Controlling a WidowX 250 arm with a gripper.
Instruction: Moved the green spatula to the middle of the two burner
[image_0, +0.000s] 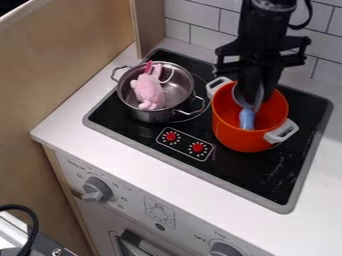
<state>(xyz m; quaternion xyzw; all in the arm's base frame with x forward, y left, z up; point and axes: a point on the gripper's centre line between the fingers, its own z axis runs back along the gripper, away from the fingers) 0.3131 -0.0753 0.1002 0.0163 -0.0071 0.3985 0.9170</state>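
hanging over the orange pot: black gripper, low, nr the rim

can't tell how far open the claw is or if it has hold of anything; blue utensil is in the orange pot, greyish upper part by the gripper, pot wall all round it. steel pot w/ pink plush toy inside stands to the l. in view, one handle twd the orange pot, narrow gap btwn the pots. both on the black stovetop, red knobs just in front. white counter around, tiled wall behind, wood panel far l., grey dials on the stove front.
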